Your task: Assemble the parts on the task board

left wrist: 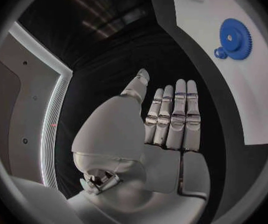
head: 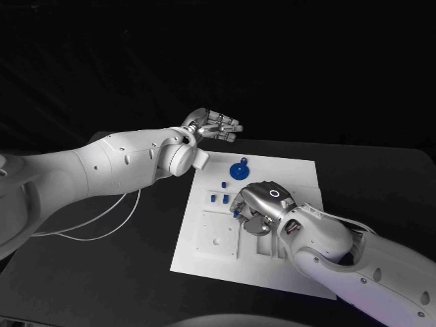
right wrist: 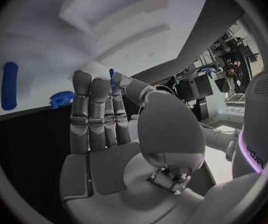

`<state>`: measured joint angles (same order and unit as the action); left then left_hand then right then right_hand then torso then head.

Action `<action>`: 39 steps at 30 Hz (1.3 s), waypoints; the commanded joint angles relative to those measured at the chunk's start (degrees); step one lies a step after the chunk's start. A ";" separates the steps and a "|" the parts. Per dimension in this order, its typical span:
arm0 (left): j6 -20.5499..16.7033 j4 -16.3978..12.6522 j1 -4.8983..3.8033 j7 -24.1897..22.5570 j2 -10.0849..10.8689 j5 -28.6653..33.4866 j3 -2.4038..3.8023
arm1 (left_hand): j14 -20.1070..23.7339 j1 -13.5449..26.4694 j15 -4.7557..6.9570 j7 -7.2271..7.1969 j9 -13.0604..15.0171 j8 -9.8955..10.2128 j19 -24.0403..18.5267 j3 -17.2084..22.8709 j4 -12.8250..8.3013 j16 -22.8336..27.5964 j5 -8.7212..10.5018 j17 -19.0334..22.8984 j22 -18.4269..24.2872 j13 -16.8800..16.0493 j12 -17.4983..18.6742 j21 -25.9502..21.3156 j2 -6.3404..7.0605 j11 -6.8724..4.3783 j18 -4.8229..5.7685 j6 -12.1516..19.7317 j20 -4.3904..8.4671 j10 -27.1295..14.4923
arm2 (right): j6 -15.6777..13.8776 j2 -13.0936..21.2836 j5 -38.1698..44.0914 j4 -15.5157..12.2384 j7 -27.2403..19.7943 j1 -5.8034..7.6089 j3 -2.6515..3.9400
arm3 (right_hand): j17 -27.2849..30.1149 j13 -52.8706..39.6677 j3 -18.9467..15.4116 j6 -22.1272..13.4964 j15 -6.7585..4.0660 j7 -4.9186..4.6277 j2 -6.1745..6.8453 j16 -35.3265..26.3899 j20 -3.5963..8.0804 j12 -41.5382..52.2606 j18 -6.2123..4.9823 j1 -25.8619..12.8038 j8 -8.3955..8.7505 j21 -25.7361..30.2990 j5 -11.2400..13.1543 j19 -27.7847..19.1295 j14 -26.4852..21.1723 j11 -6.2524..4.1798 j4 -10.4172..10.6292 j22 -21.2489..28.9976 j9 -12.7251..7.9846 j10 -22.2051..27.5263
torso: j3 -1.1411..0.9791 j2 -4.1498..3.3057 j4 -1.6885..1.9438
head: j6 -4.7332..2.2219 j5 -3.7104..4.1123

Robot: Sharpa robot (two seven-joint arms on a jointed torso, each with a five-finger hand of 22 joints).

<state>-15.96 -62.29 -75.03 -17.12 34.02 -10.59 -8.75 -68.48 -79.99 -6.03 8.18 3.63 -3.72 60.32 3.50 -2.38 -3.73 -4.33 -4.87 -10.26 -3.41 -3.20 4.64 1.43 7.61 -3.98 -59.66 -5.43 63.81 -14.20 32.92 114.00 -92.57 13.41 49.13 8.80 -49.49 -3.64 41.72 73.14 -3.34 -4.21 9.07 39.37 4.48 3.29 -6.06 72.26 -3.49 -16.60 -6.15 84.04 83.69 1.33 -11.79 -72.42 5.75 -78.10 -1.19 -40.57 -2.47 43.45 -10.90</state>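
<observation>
Right hand: silver many-fingered right hand (head: 260, 202) low over the middle of the flat white task board (head: 204, 255), fingers side by side; a small blue piece (right wrist: 111, 76) shows at the fingertips (right wrist: 91, 84), looks pinched against the thumb, though contact is partly hidden.
Left hand: silver left hand (head: 212, 127) raised off the board's far corner, fingers straight and together, holding nothing.
Parts: large blue toothed gear (head: 238, 170) flat near the far edge; short blue pegs (head: 218, 199) just left of the right hand.
Handling: parts judged light, stiff, smooth plastic, likely to slip; take pegs across the shaft, gear by its rim.
Edges and room: recessed pockets (head: 220, 235) on the near half. Black table (head: 100, 286) open left of the board; the right forearm covers the near right corner.
</observation>
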 commanded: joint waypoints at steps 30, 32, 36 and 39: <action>0.12 1.04 -0.03 -0.31 -0.38 -0.10 0.07 | 0.51 -0.16 -0.36 0.13 -0.05 0.07 0.36 -0.99 0.13 0.13 0.33 -0.02 1.00 0.02 -0.25 0.25 -0.84 0.02 0.72 0.89 -0.14 -0.53 | -0.27 0.17 0.94 -1.47 -0.32 -2.32 -0.26 | 0.44 -0.03 -0.42 0.44 -0.45 -0.02 -0.74 0.37 0.61 0.19 -0.99 -0.39 -0.19 0.73 -0.13 1.60 -0.07 0.03 -0.62 -0.38 0.00 0.04 | 0.06 0.04 -0.02 | 1.99 -2.46; 0.18 1.06 -0.03 -0.25 -0.37 -0.10 0.07 | 0.51 -0.16 -0.36 0.13 -0.05 0.07 0.36 -0.99 0.13 0.13 0.33 -0.02 1.00 0.02 -0.25 0.25 -0.84 0.02 0.72 0.89 -0.14 -0.53 | -0.14 0.28 0.93 -1.55 -0.31 -2.36 -0.26 | 0.44 -0.03 -0.42 0.44 -0.45 -0.02 -0.74 0.37 0.61 0.19 -0.99 -0.39 -0.19 0.73 -0.13 1.60 -0.07 0.03 -0.62 -0.38 0.00 0.04 | 0.05 0.03 0.01 | 2.03 -2.49; 0.27 1.12 -0.03 -0.17 -0.34 -0.10 0.07 | 0.51 -0.16 -0.36 0.13 -0.05 0.07 0.36 -0.99 0.13 0.13 0.33 -0.02 1.00 0.02 -0.25 0.25 -0.84 0.02 0.72 0.89 -0.14 -0.53 | 0.05 0.50 0.92 -1.67 -0.27 -2.42 -0.26 | 0.44 -0.03 -0.42 0.44 -0.45 -0.02 -0.74 0.37 0.61 0.19 -0.99 -0.39 -0.19 0.73 -0.13 1.60 -0.07 0.03 -0.62 -0.38 0.00 0.04 | 0.08 0.04 -0.02 | 2.12 -2.52; 0.36 1.20 -0.03 -0.09 -0.33 -0.10 0.07 | 0.61 -0.14 -0.40 0.16 -0.04 0.06 0.37 -1.16 0.18 0.13 0.35 -0.01 1.37 0.02 -0.25 0.33 -0.87 0.06 0.71 0.95 -0.17 -0.63 | 0.15 0.64 0.91 -1.73 -0.24 -2.46 -0.26 | 0.44 -0.03 -0.42 0.44 -0.45 -0.02 -0.74 0.37 0.61 0.19 -0.99 -0.39 -0.19 0.73 -0.13 1.60 -0.07 0.03 -0.62 -0.38 0.00 0.04 | 0.09 0.02 -0.02 | 2.13 -2.55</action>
<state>-16.03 -61.06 -75.02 -16.96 33.78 -10.60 -8.75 -68.27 -80.21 -6.25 8.28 3.63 -3.72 60.32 2.73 -2.23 -3.73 -4.37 -4.85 -9.04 -3.41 -3.20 4.64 1.20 7.76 -3.98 -59.14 -5.43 63.66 -14.51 33.52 114.48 -94.18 13.35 46.76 8.55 -49.14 -3.58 41.34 73.13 -3.34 -4.14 8.82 39.37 4.60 3.27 -6.50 72.00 -3.48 -16.06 -6.15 83.91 83.69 1.43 -12.17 -72.71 5.65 -77.98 -1.12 -40.52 -2.48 45.54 -13.42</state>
